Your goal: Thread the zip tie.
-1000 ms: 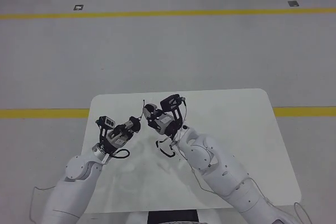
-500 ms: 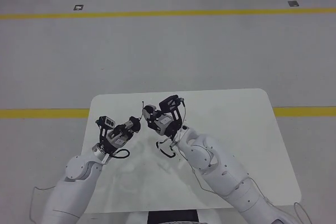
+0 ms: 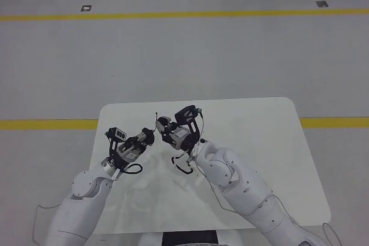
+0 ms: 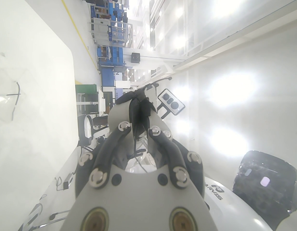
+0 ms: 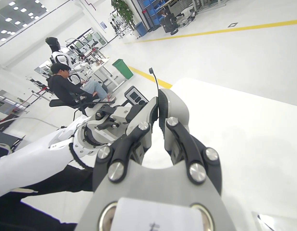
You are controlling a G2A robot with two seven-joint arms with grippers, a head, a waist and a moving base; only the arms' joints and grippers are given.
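The zip tie (image 5: 155, 79) is a thin black strap with a small square head, sticking up from between the pads of my right gripper (image 5: 158, 102), which is shut on it. In the top view its tip (image 3: 157, 115) rises just above the right gripper (image 3: 162, 125) over the back left of the white table (image 3: 264, 135). My left gripper (image 3: 149, 136) sits close beside it, almost touching. Seen from the left wrist, that gripper (image 4: 138, 104) is shut, with a thin black strand (image 4: 134, 143) running between its fingers.
A clear plastic bag (image 4: 5, 97) holding a black tie (image 4: 17, 92) lies on the table (image 4: 30, 49) under the arms. Open white tabletop stretches to the right (image 3: 277, 160). A green bin (image 5: 122, 68) and a seated person stand off the table, far away.
The right gripper has shifted slightly left, closer to the left gripper. The left arm has stayed still.
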